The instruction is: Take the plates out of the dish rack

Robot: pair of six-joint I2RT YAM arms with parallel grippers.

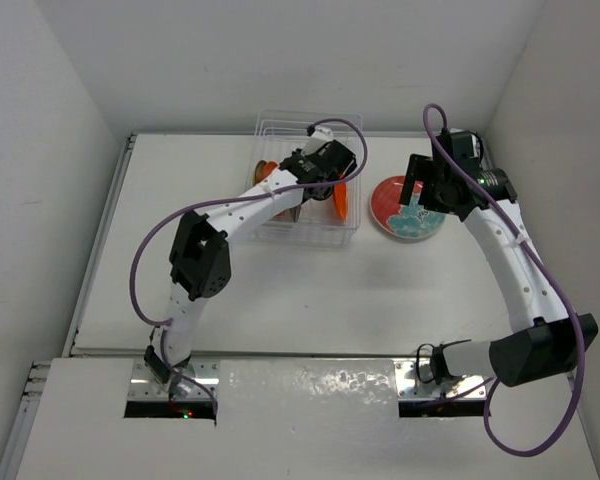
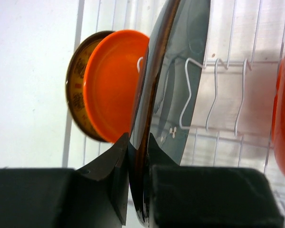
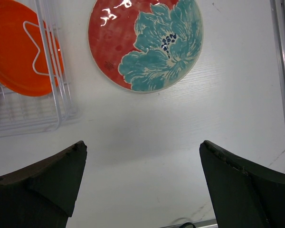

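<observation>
Presently, left gripper [image 2: 138,145] pinches dark teal plate [image 2: 173,90]; right gripper [image 3: 142,148] gapes empty; tilted lifting may snag dish rack [image 2: 218,135] wires.

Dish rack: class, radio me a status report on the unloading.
Left hand shut on dark plate, standing in dish rack. Right hand open, empty; floral plate flat on table. Orange plates flank the held one.

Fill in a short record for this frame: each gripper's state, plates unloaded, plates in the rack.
Left gripper: shut on dark teal plate rim, plate upright in dish rack
Right gripper: open, empty, over table
Unloaded: red floral plate, flat on table beside rack
In rack: two orange plates, patterned plate, dark teal plate
</observation>
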